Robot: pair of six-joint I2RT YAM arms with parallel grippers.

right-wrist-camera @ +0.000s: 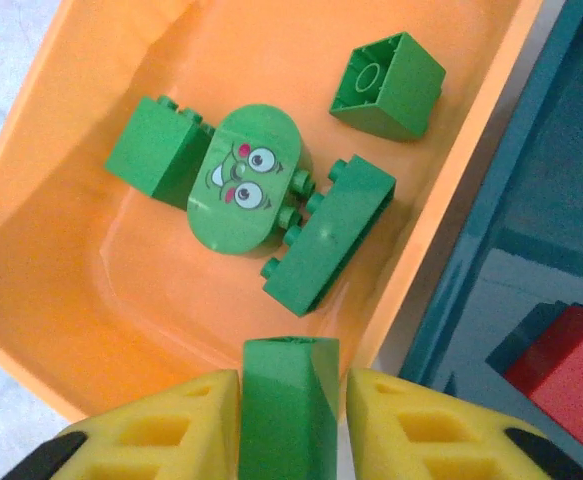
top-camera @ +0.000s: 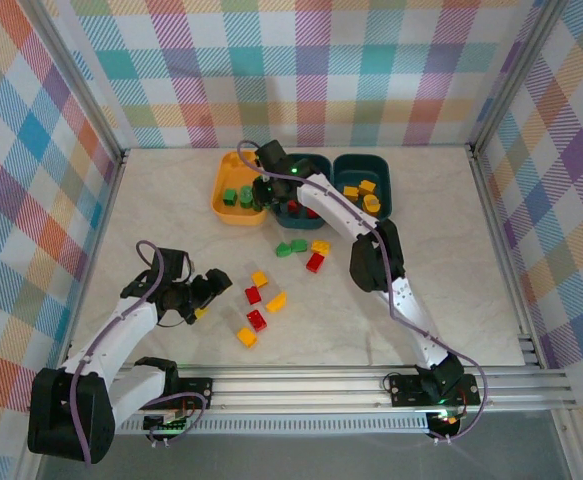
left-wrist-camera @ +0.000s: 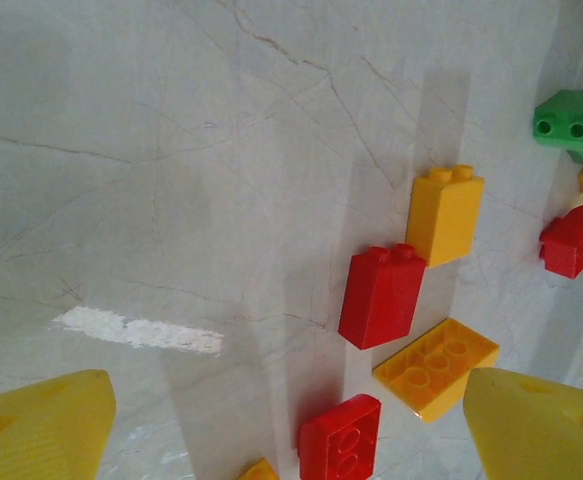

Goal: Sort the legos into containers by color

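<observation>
- Green brick point(right-wrist-camera: 289, 400) sits between the fingers of the right gripper point(right-wrist-camera: 293, 385), above the orange tub point(right-wrist-camera: 31, 300) at 12 o'clock; clamped or loose, I cannot tell.
- Left gripper point(left-wrist-camera: 283, 388) gapes wide, empty, over the worktop point(left-wrist-camera: 171, 150); loose bricks point(left-wrist-camera: 381, 295) lie at its 3 o'clock.

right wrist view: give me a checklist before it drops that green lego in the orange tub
1. Green lego sits between the jaws of the right gripper: ok.
2. Lego above the floor of the orange tub: cannot tell; it hangs at the near rim.
3. Tub holds green pieces alone, four of them: ok.
4. Grip firm or already loose: cannot tell.
5. Left gripper open, holding nothing, beside the loose bricks: ok.
</observation>
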